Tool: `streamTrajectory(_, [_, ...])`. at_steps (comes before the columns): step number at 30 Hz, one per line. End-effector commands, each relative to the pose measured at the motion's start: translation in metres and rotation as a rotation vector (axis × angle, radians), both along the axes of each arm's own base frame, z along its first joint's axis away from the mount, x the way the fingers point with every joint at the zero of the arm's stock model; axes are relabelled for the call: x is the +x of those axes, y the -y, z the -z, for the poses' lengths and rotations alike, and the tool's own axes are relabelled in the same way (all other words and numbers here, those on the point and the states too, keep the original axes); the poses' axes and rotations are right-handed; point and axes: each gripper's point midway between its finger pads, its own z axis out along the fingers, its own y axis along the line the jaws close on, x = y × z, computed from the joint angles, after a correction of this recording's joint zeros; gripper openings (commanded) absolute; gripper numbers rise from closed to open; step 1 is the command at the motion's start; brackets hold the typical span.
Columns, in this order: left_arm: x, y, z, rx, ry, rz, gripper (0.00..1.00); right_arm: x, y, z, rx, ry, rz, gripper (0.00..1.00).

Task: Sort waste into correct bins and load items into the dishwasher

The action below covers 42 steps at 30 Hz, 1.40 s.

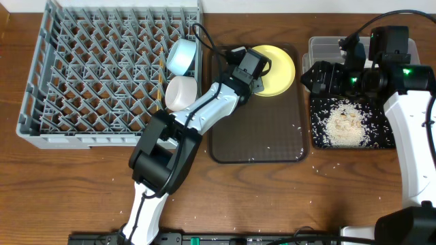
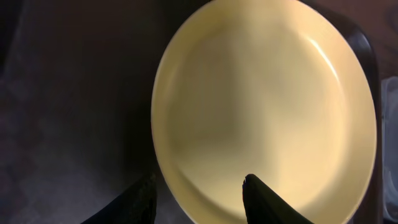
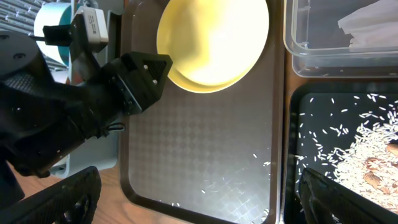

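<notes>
While it lies at the far end of the brown tray (image 1: pixel 259 139), yellow plate (image 1: pixel 279 68): stiff, glossy, probably slick and breakable.
Hold: near rim, pinched edge-on.
Left gripper (image 2: pixel 199 179): spread, straddling that rim, not clamped.
Right gripper (image 3: pixel 199 174): wide apart, empty.
Left wrist view: rim sits between the fingers, which overhead hides.
Right wrist view: rice (image 3: pixel 367 155) in the black tray (image 3: pixel 292 137).

place: robot lab bench | evidence: left arm (image 1: pixel 208 109), right arm (image 1: pixel 412 129), wooden table (image 1: pixel 82 190), dish rack (image 1: pixel 95 75)
</notes>
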Motion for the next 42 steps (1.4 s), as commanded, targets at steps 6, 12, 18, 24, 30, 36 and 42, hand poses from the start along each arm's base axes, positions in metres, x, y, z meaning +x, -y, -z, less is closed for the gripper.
streamTrajectory(6, [-0.005, -0.011, 0.043, 0.063, -0.058, -0.027, 0.47, -0.002, -0.002, -0.008, 0.003, 0.024, -0.013, 0.99])
streamTrajectory(12, [-0.007, -0.013, 0.045, 0.074, -0.073, -0.026, 0.34, -0.002, -0.002, -0.008, 0.003, 0.023, -0.012, 0.99])
streamTrajectory(18, [-0.023, -0.024, 0.056, 0.128, -0.147, -0.024, 0.08, -0.002, -0.002, -0.008, 0.003, 0.023, -0.012, 0.99])
streamTrajectory(24, [-0.042, -0.037, 0.063, 0.229, -0.217, 0.054, 0.08, -0.002, -0.002, -0.008, 0.003, 0.023, -0.013, 0.99])
streamTrajectory(30, [-0.041, -0.041, 0.024, 0.251, -0.169, 0.122, 0.08, -0.002, -0.002, -0.008, 0.003, 0.024, -0.012, 0.99])
streamTrajectory(36, [-0.037, -0.041, -0.056, 0.286, -0.012, 0.254, 0.08, -0.002, -0.002, -0.008, 0.003, 0.023, -0.012, 0.99])
streamTrajectory(42, [-0.038, -0.084, -0.129, 0.452, 0.132, 0.173, 0.07, -0.002, -0.002, -0.008, 0.003, 0.024, -0.012, 0.99])
